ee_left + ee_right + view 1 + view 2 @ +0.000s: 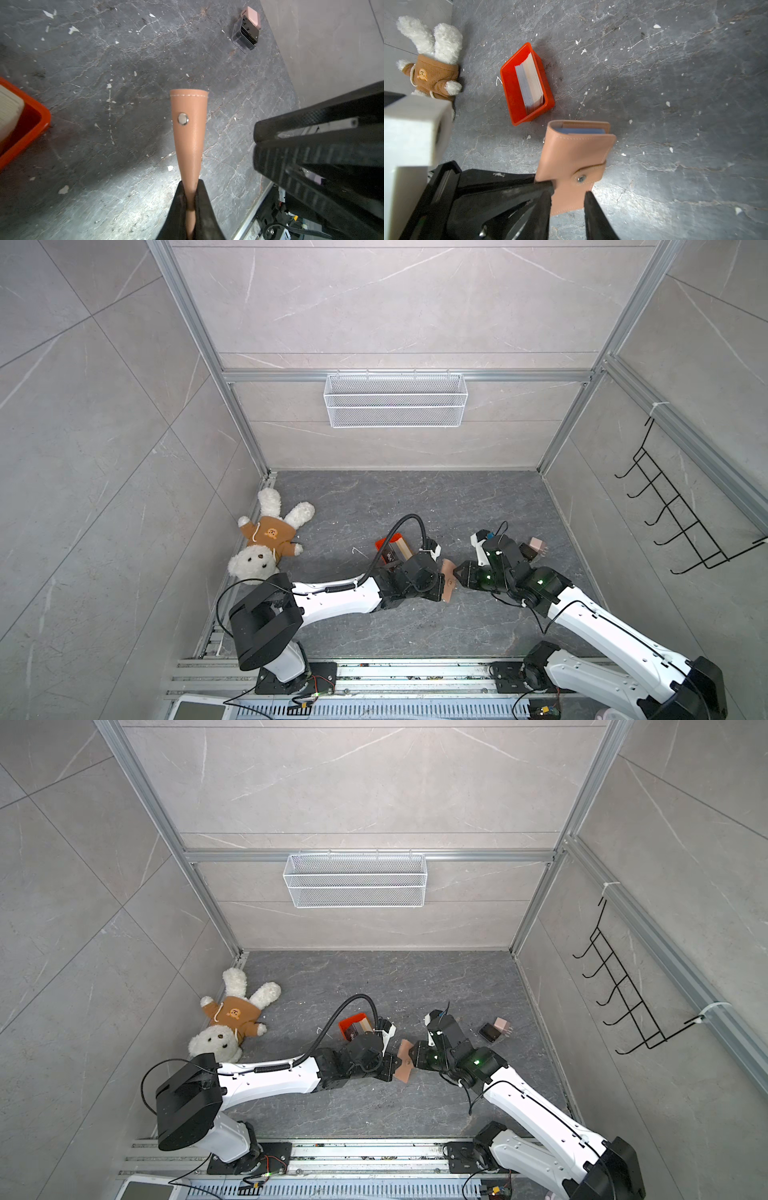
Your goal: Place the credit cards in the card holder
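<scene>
The card holder (577,158) is a smooth pinkish-tan faux-leather booklet, flat and rectangular. It's folded over on itself, with pale stitching along the edges. It's got a shiny round metal snap (183,119) on the outside, and bluish clear plastic sleeves (583,131) peek out of one end. It's held between the two arms, over the middle of the counter (415,497). The left arm's fingers (204,207) are matte black and pinched tight on one end of it, so from that wrist view it sticks straight out edge-on. The right arm's fingers (591,209) are ribbed black with only a narrow gap between them. Their tips sit right by the snap tab, but from the left wrist view they look clear of the leather, so I wouldn't call that a grip. The credit cards (530,83) are a thick stack standing on edge with pale edges showing. They're in a glossy orange-red plastic tray (510,91) just behind the left wrist. The counter itself is dark grey slate-look stone, veined, with little white flecks all over. Off toward the right wall there's a small black-and-pink block pair (247,27). A fluffy white teddy (266,543) in a brown hoodie lies against the left wall, and a white wire-mesh basket (395,400) hangs on the back wall.
</scene>
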Tool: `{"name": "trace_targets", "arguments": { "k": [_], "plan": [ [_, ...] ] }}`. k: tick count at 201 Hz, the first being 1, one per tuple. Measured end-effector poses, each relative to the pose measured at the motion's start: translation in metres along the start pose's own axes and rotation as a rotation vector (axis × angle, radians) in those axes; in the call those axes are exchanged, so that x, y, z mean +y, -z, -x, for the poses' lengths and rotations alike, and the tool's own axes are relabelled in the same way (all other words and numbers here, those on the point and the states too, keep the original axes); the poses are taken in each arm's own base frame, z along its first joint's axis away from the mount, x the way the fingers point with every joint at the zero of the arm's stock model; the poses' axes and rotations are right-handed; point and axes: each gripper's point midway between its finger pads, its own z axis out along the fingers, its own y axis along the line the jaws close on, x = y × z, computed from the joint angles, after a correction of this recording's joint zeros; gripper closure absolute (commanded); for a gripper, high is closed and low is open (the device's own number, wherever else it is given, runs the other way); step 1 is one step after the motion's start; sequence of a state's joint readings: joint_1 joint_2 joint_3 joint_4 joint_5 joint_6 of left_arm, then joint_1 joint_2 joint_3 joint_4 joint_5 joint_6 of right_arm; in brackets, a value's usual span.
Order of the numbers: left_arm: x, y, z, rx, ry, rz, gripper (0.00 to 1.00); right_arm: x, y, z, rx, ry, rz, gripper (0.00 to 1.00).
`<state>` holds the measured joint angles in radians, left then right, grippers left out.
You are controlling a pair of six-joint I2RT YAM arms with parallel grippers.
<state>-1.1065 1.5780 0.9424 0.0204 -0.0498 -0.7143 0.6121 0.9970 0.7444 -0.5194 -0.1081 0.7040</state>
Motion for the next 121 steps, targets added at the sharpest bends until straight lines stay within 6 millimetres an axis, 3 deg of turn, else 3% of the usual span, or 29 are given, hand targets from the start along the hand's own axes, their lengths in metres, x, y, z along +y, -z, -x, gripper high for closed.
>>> {"name": "trace_targets", "arguments": {
  "k": [121],
  "plan": [
    [0.006,0.008,0.007,-0.047,0.025,0.027,0.95,0.004,-0.033,-0.012,0.063,-0.039,0.000,0.70]
  ]
}}
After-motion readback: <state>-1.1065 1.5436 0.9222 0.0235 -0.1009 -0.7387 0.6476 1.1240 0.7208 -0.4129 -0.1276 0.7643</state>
